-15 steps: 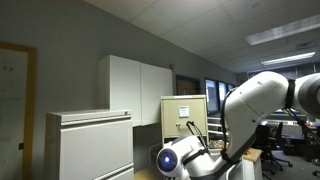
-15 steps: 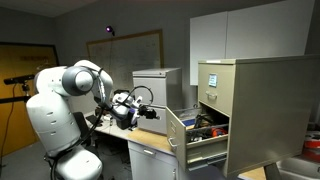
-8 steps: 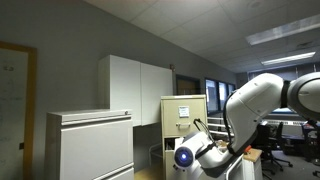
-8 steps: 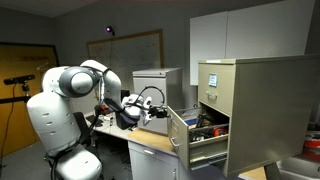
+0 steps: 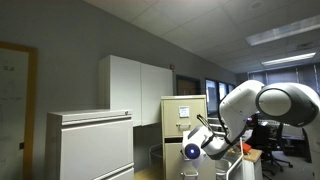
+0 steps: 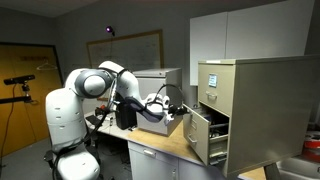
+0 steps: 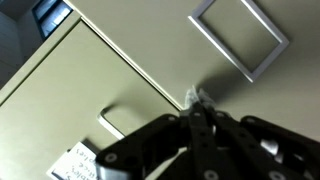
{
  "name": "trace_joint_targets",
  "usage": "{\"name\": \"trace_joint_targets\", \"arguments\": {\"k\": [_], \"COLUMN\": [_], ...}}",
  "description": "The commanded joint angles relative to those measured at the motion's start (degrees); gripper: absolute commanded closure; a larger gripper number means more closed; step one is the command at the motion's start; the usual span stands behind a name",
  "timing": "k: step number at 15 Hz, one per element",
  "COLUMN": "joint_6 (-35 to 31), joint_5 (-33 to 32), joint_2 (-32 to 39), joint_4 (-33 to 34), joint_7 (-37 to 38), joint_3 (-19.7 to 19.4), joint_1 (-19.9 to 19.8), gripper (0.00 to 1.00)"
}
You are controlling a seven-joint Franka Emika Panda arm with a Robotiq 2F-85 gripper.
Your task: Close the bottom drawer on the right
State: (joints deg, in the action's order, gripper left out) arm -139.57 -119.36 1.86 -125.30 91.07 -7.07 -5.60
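Touching the bottom drawer, the end effector reads clenched in wrist view alone.

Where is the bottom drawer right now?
In an exterior view, the bottom drawer juts partly open from the tan cabinet at the picture's right, the gripper at its front.

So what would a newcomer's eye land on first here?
The big white arm stretched across the desk, its end effector at the front of the bottom drawer, which juts open from the tan filing cabinet. In the wrist view that beige front fills the frame.
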Motion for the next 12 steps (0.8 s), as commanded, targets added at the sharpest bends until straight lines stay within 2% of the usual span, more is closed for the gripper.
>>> {"name": "trace_joint_targets", "arguments": {"k": [1,3,5,10,12], "joint_6": [-0.3,-0.8,-2.4,-7.7,-8.0], "joint_5": [-0.5,4.1,11.5,36.7,44.7], "joint_2": [8.4,12.1,15.0,22.5,24.4], "joint_4": [12.7,17.4,22.1,31.7,34.8], "joint_7": [2.3,1.7,-0.1,-8.8,-12.5], "joint_3": [-1.5,-1.4,-1.4,-0.8,-0.9], "joint_1": [-3.2,-4.6,-6.2,-10.0,-9.8], "gripper": [1.00,1.00,1.00,1.00,1.00]}}
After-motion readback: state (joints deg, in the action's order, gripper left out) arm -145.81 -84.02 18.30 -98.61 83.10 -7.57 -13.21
